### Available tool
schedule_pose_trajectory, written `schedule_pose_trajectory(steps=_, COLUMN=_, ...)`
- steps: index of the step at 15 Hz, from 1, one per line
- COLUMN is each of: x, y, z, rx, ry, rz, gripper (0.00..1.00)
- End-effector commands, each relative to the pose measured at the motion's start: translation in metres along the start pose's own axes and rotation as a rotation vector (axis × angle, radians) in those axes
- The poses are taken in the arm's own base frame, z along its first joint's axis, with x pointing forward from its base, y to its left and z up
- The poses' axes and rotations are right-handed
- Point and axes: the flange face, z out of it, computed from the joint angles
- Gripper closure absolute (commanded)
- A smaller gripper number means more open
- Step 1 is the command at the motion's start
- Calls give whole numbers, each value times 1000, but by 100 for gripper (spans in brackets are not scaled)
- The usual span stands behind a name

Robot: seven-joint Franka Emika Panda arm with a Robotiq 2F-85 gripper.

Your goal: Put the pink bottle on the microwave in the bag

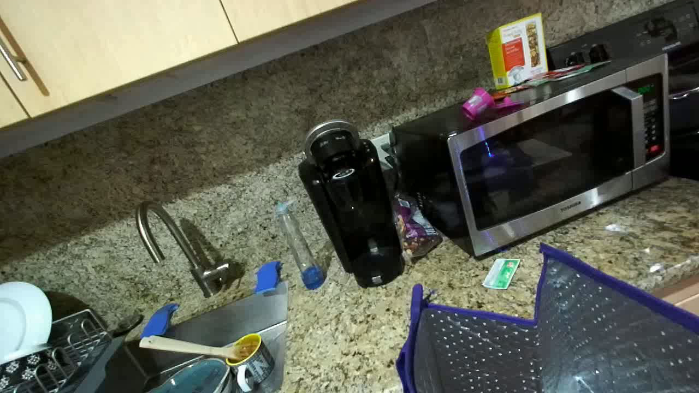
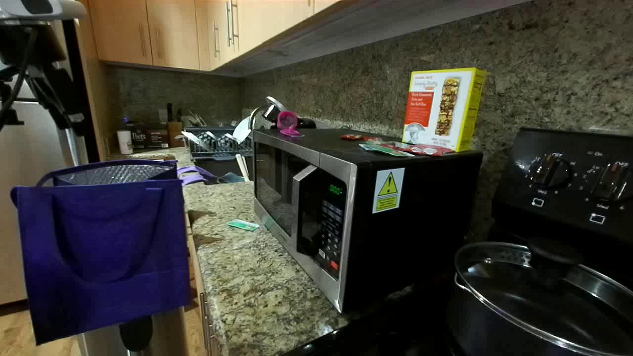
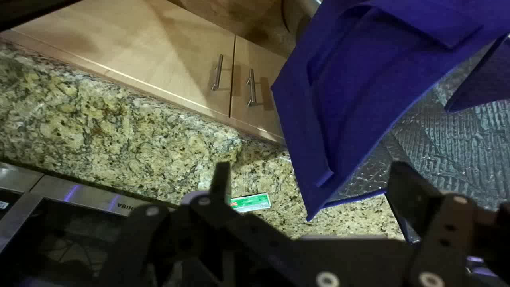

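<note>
The pink bottle (image 1: 478, 103) lies near the front left top of the microwave (image 1: 551, 164); it also shows in an exterior view (image 2: 287, 122). It looks like a small pink cup-like piece with a flat pink part beside it. The microwave shows in both exterior views (image 2: 415, 232) and at the lower left of the wrist view (image 3: 20, 217). The bag (image 2: 104, 242) stands open at the counter's front edge, with silvery lining inside (image 1: 480, 349). My gripper (image 3: 310, 179) is open and empty, with the bag (image 3: 358, 91) beyond its fingers. The pink bottle is out of the wrist view.
A yellow-and-red box (image 1: 519, 52) and flat packets (image 2: 390, 148) lie on the microwave. A black coffee maker (image 1: 355, 207), clear bottle (image 1: 299, 245) and snack bag (image 1: 416, 226) stand beside it. A green packet (image 3: 251, 202) lies on the counter. A lidded pot (image 2: 539, 291) sits on the stove.
</note>
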Motion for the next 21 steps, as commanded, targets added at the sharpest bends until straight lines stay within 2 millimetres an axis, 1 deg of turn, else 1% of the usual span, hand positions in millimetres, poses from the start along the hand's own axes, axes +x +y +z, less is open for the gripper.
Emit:
schedule_pose_trajectory(steps=1, x=0, y=0, z=-1, rx=0, ry=-1, rz=0, gripper=0)
schedule_pose_trajectory(steps=5, x=29, y=6, z=-11, rx=25, ry=34, rz=-6, gripper=0)
schedule_pose_trajectory(steps=7, x=50, y=13, z=-17, rx=57, ry=66, rz=-19, gripper=0)
schedule_pose_trajectory(steps=8, x=63, y=18, z=-19, rx=90, ry=88, rz=-12, gripper=0)
schedule_pose_trajectory(steps=11, x=104, y=42, z=-23, rx=104, ry=136, rz=12, gripper=0)
schedule_pose_trajectory(steps=13, x=133, y=55, z=-22, rx=130, ry=173, rz=-22, gripper=0)
schedule_pose_trajectory(steps=15, x=161, y=64, z=-17, rx=172, ry=189, rz=-57, gripper=0)
schedule_pose_trajectory(steps=17, x=187, y=67, z=-10, rx=219, ry=207, rz=-126, gripper=0)
schedule_pose_trajectory(steps=19, x=209, y=71, z=0, rx=250, ry=188, rz=-178, gripper=0)
schedule_pose_trajectory(steps=21, x=229, y=75, z=10, rx=244, ry=177, rz=-211, gripper=0)
